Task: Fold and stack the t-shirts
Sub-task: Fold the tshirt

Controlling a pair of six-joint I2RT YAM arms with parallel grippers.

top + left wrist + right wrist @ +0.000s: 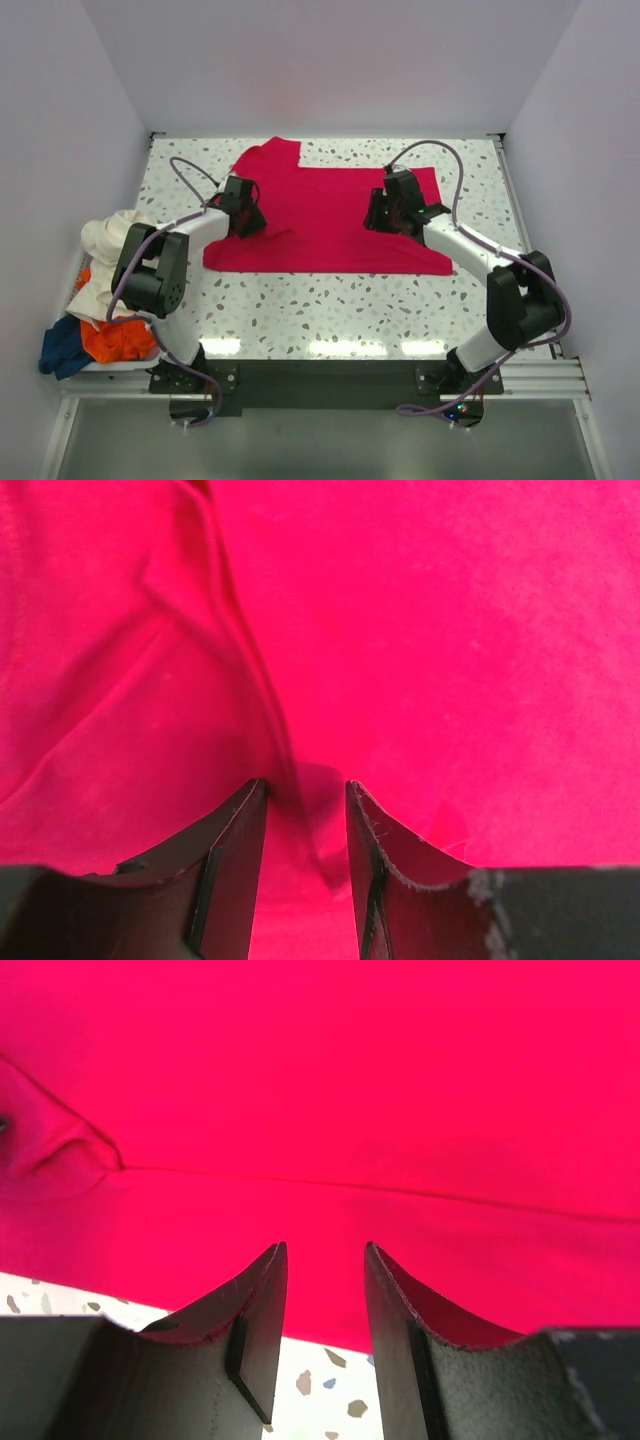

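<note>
While the crimson t-shirt (330, 225) is lying spread on the far half of the table (330, 310), the left gripper (305, 810) and right gripper (325, 1270) are hovering over that half, both released, grasping nothing.

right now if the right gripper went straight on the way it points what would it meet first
The crimson red cloth t-shirt: the right gripper points at it near its edge, jaws open, seemingly close above it, though depth is unclear.
</note>
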